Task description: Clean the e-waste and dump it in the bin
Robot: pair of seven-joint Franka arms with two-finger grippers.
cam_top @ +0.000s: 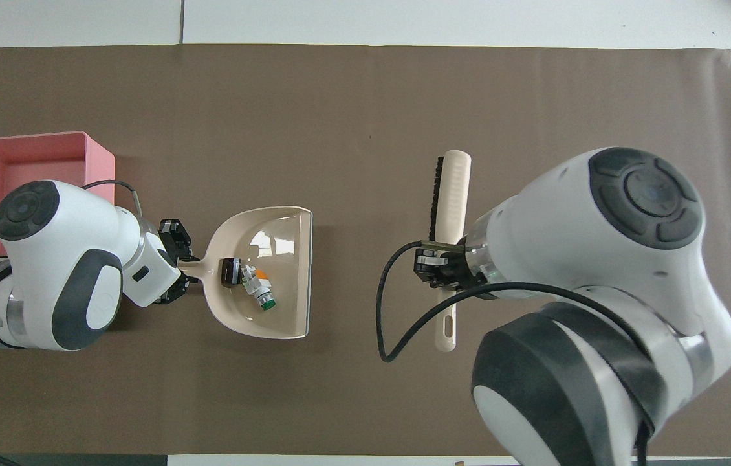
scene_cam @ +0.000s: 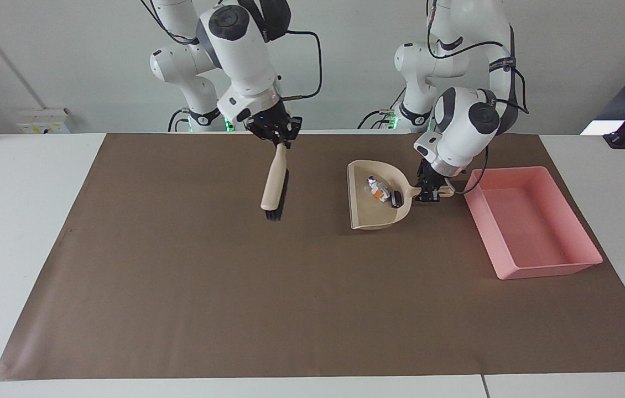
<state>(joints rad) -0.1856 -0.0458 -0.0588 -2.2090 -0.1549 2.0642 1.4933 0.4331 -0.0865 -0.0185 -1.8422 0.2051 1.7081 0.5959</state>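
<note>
The beige dustpan (scene_cam: 365, 213) holds both e-waste bits near its handle end: a white-grey piece with green and orange marks (scene_cam: 377, 188) and a small black block (scene_cam: 396, 199). My left gripper (scene_cam: 431, 190) is shut on the dustpan's handle and holds the pan beside the pink bin (scene_cam: 550, 271). In the overhead view the pan (cam_top: 288, 310), the white-grey piece (cam_top: 257, 290), the black block (cam_top: 230, 272), the left gripper (cam_top: 174, 262) and the bin (cam_top: 100, 158) all show. My right gripper (scene_cam: 278, 138) is shut on a beige brush (scene_cam: 275, 182), raised over the mat away from the pan.
A brown mat (scene_cam: 235, 309) covers most of the white table. The bin stands at the left arm's end of the mat, and nothing shows inside it. The brush also shows in the overhead view (cam_top: 453, 194), under the right gripper (cam_top: 443, 268).
</note>
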